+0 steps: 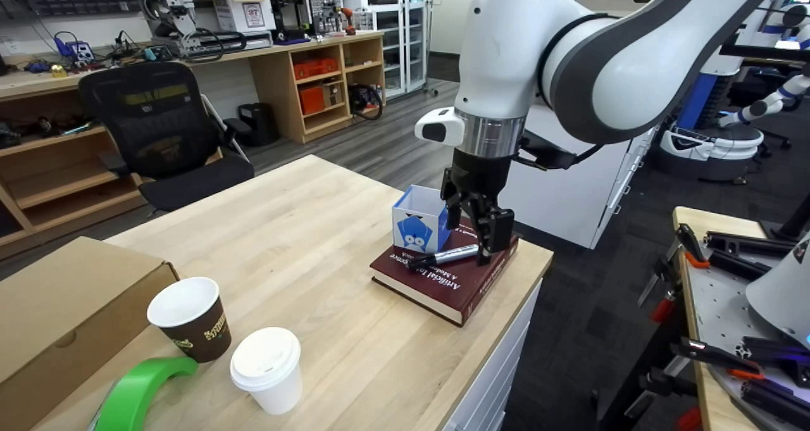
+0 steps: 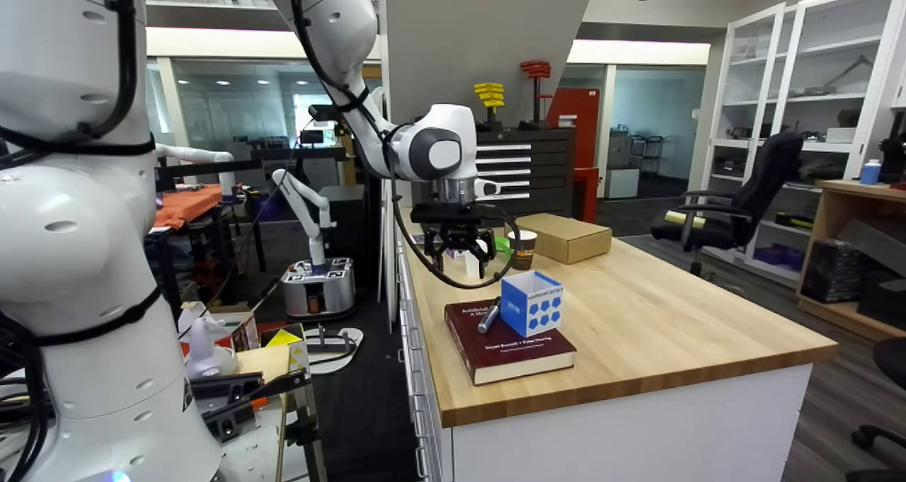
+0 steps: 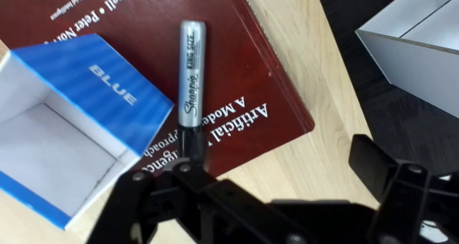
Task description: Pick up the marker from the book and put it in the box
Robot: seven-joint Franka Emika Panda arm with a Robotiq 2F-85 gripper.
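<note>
Claw [image 3: 277, 161] hangs above the book [image 3: 229, 57], fingers [image 3: 371, 161] spread wide apart. Marker [image 3: 192, 75] lies on the book below the claw, ungripped, just beside the box [image 3: 107, 82], which stands upright, at least partly on the book, below and off to one side of the claw. Wrist view gives what the exteriors don't: legible "Sharpie" and "KING SIZE" on the marker, "BLUE" on the box, plus the box's white inner floor; one finger covers the cap's tip there. In an exterior view the claw meets the barrel end of the marker [image 1: 452, 254]; in an exterior view a gap shows between claw and marker [image 2: 488, 316]. Box art varies: cartoon face with eyes on the box [image 1: 414, 231] in an exterior view, pentagons on the box [image 2: 545, 311] in an exterior view. Both exterior views, unlike wrist, show the brown cardboard carton [image 1: 69, 304] and brown cup [image 1: 199, 333] on the surface [image 1: 304, 247], well apart from the claw. White lidded cup [image 1: 269, 368] shows whole in an exterior view. Marker looks: silver barrel, black cap, dark print lengthwise, cap end nearest the claw in wrist view.
</note>
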